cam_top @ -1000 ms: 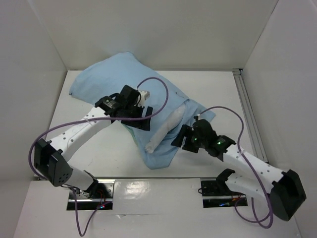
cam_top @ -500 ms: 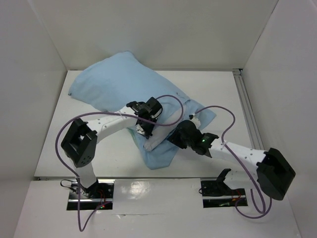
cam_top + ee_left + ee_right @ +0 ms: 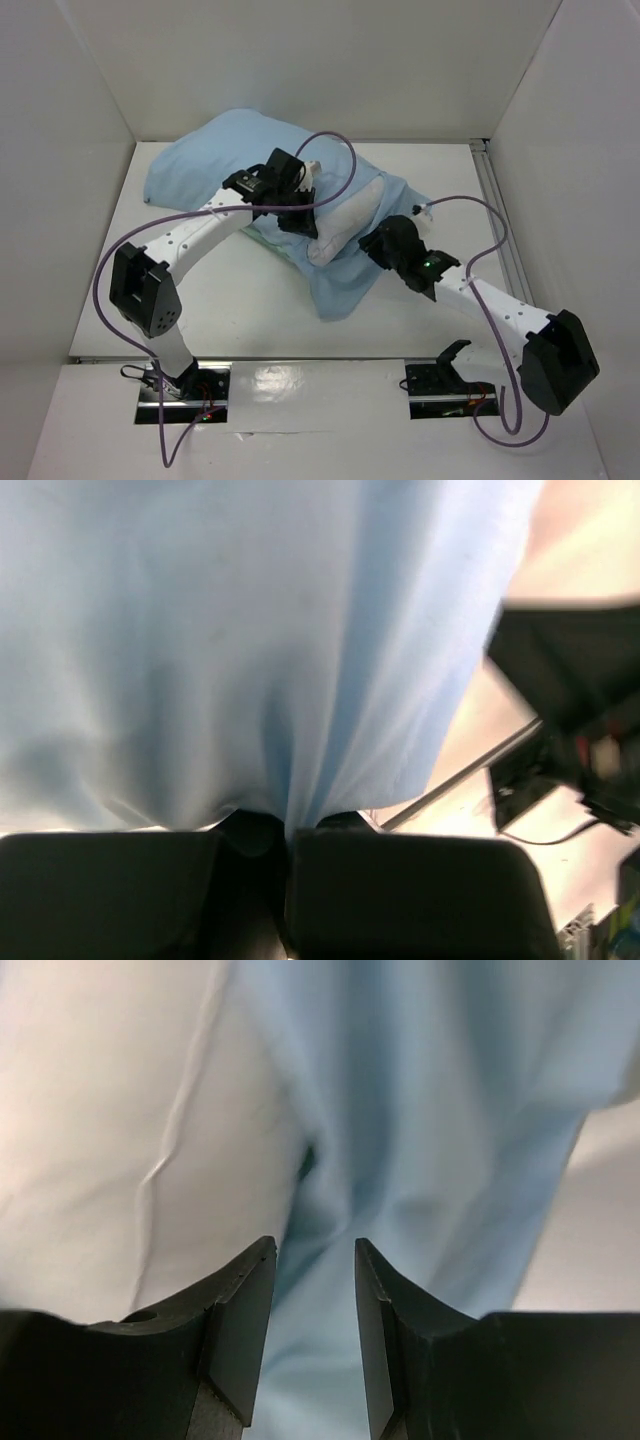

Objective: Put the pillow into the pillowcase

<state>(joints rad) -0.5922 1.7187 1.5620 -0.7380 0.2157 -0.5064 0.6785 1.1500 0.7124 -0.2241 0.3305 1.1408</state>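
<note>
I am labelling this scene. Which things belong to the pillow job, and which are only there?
For the job:
pillow
pillowcase
left end effector, shut on the pillowcase
right end effector, at the pillowcase edge

Only there:
purple cables
metal rail
table
</note>
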